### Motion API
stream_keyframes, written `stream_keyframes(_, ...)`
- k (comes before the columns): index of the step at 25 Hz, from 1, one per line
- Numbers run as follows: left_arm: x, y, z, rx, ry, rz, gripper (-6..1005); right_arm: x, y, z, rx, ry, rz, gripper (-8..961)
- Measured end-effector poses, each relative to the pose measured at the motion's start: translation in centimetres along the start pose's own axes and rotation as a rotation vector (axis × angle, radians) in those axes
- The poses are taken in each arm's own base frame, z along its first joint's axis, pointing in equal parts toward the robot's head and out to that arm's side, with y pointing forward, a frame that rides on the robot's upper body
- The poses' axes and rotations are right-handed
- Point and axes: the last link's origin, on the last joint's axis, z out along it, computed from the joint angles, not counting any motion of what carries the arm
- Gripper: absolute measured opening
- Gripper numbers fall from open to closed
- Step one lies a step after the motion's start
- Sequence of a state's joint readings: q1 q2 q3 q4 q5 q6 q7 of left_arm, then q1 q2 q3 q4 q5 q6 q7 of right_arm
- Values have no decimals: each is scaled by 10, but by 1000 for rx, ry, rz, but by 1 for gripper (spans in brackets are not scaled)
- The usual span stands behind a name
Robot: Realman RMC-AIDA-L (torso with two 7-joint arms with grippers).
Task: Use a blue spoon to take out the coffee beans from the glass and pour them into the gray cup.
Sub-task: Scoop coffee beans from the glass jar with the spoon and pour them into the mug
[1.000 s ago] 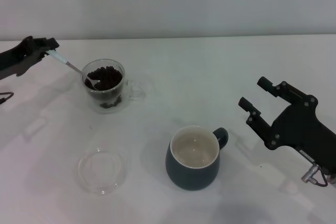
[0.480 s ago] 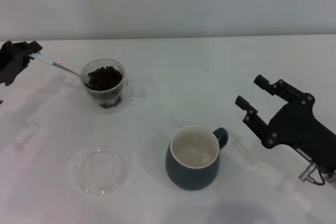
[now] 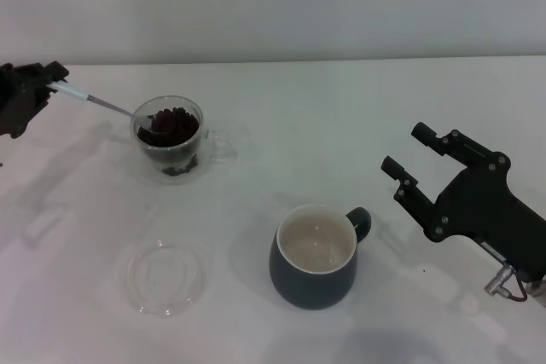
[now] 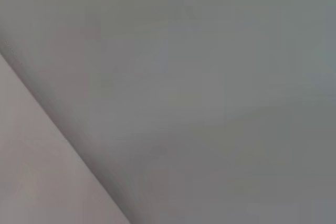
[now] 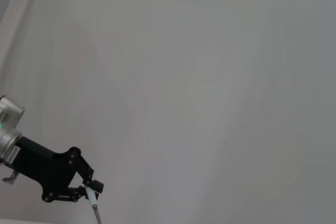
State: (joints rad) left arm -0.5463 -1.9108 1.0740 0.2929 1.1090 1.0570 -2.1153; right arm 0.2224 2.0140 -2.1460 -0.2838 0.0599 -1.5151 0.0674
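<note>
Beans (image 3: pixel 171 125) fill glass (image 3: pixel 168 149); left claw (image 3: pixel 47 83) clamps blue spoon (image 3: pixel 94 101); gray cup (image 3: pixel 316 257) empty.

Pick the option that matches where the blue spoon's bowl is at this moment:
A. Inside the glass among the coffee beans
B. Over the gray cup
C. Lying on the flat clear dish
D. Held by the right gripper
A: the left gripper holds the blue spoon, whose bowl end dips into the glass among the coffee beans.
</note>
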Motion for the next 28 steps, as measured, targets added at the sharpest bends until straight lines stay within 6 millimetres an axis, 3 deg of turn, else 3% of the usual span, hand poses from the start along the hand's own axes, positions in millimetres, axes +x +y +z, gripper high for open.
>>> stream_keyframes(11,-10,14,1,-84,-81,28,132,0,-3,-1,15,2,-5,495)
stream_keyframes(28,-59,43,15,-231,-368,110,132,1,-18,-4,106,10,-28,494)
